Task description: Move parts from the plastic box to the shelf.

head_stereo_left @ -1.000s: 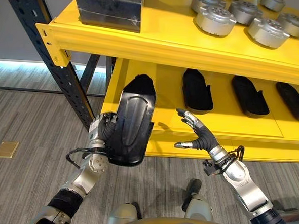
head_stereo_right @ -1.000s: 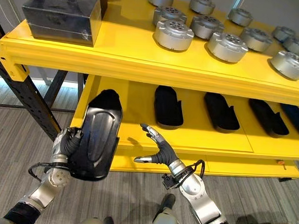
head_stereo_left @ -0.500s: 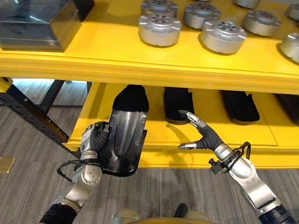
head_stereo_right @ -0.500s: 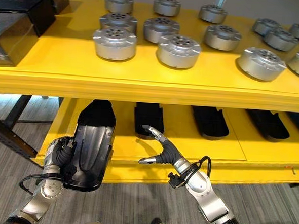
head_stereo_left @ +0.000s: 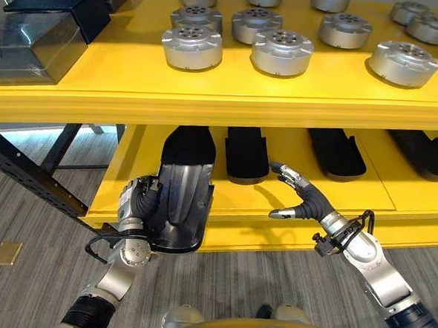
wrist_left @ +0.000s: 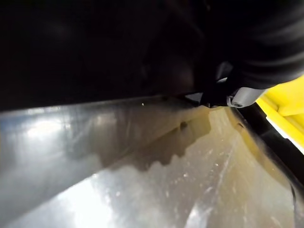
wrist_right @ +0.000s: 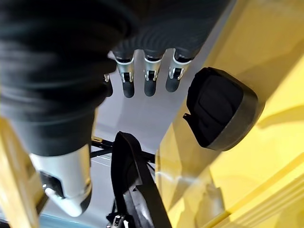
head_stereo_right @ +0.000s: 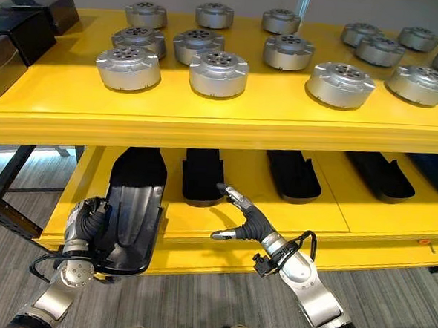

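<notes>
1. Left eye view, lower left: left robot hand (head_stereo_left: 137, 203) clamps long black moulded shell part (head_stereo_left: 181, 199) at yellow lower shelf (head_stereo_left: 317, 194) edge.
2. Right robot hand (head_stereo_left: 300, 201) spread, empty.
3. Best slid in level, beside neighbouring shells.

1. The black part (head_stereo_left: 181, 206) held in the left hand (head_stereo_left: 137, 203) looks like moulded plastic, smooth and glossy on its hollow inner face, where it catches pale reflections.
2. Its far end looks matt black.
3. The black parts (head_stereo_right: 293, 174) lying on the lower shelf (head_stereo_left: 329, 191) look matt and dull.
4. The round parts (head_stereo_right: 218, 72) on the upper shelf (head_stereo_right: 207, 107) are silver-grey metal with a satin, finely machined finish.
5. Both shelves are painted yellow, smooth with a soft sheen.
6. The boxes (head_stereo_left: 33, 37) on the upper shelf are dark, opaque, glossy.
7. The floor (head_stereo_left: 30, 219) has a grey wood-grain look, matt.
8. The right hand (head_stereo_right: 247, 222) has bright metal fingers and a matt ribbed cover.
</notes>
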